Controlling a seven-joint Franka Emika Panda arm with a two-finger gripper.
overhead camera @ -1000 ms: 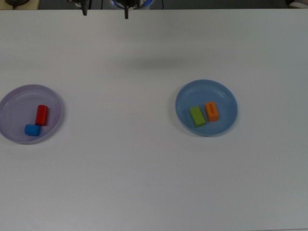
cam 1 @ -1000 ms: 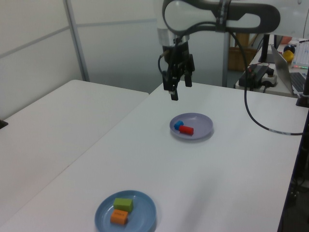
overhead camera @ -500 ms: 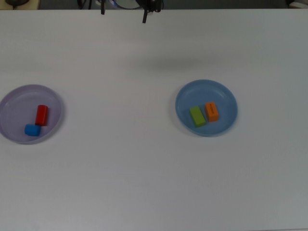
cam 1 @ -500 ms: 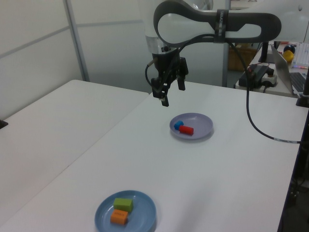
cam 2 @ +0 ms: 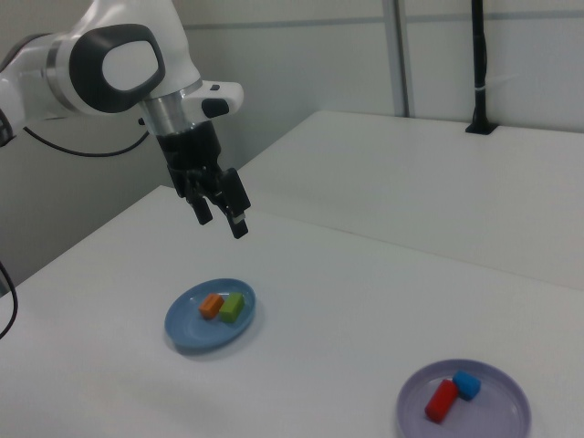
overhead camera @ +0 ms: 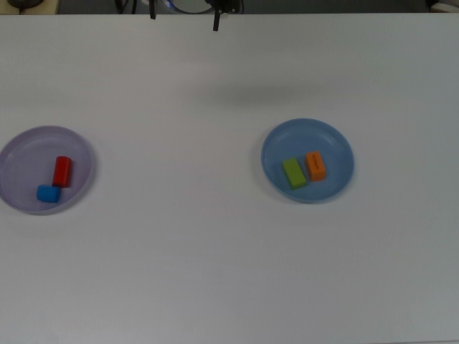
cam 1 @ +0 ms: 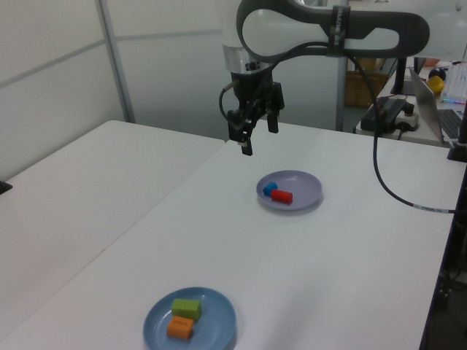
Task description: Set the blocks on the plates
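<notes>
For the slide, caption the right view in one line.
Open gripper hangs empty above the table; orange block and green block on the blue plate, red cylinder and blue cube on the lavender plate.

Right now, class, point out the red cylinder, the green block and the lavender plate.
red cylinder (overhead camera: 62, 171), top view, middle of its side.
green block (overhead camera: 294, 173), top view, centre of its top face.
lavender plate (overhead camera: 21, 147), top view, bare floor near the far rim.

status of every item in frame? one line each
gripper: open, empty, raised above the table
red cylinder: lying on the lavender plate
blue cube: on the lavender plate, beside the red cylinder
green block: on the blue plate
orange block: on the blue plate, beside the green block
</notes>
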